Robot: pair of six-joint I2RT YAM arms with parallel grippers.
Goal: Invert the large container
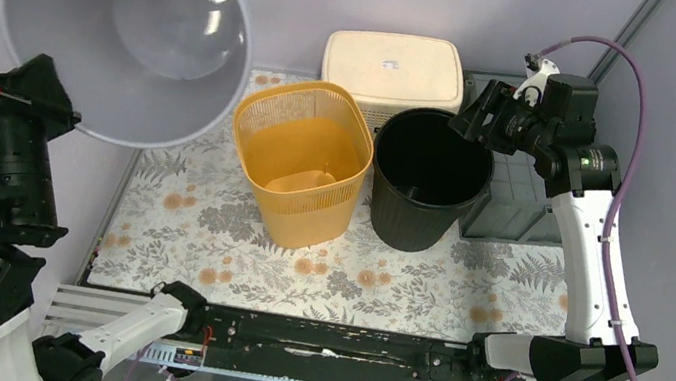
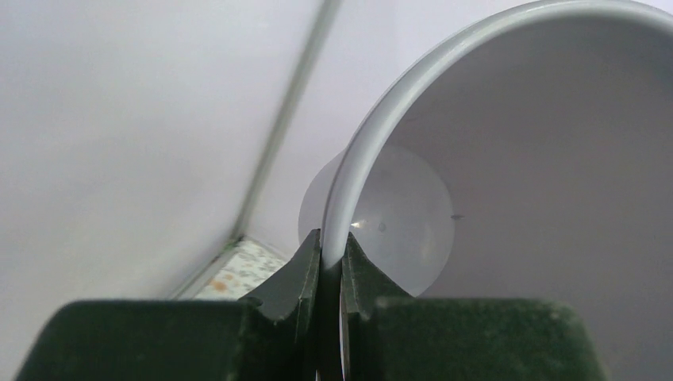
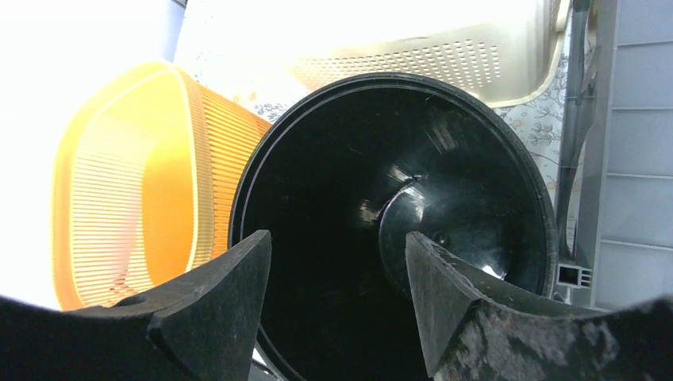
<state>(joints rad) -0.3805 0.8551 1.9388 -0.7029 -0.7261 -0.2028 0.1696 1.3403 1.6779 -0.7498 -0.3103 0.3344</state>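
My left gripper (image 2: pixel 331 270) is clamped on the rim of the large grey bucket (image 1: pixel 137 19), tipped in the air above the surface's (image 1: pixel 198 220) left edge, my right gripper (image 3: pixel 337 262) hangs jaws apart over the black bin (image 3: pixel 357 159), and I judge a slow wrist roll with a firm pinch best turns it mouth-down.

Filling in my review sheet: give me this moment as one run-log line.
left gripper: shut on grey container rim | container: lifted, tilted, not yet inverted | right gripper: open near black bin

orange mesh basket (image 1: pixel 303 160) beside black bin (image 1: pixel 429 179), cream perforated basket (image 1: pixel 393 65) behind them, floral mat (image 1: pixel 198 220), grey crate (image 1: pixel 511 204)
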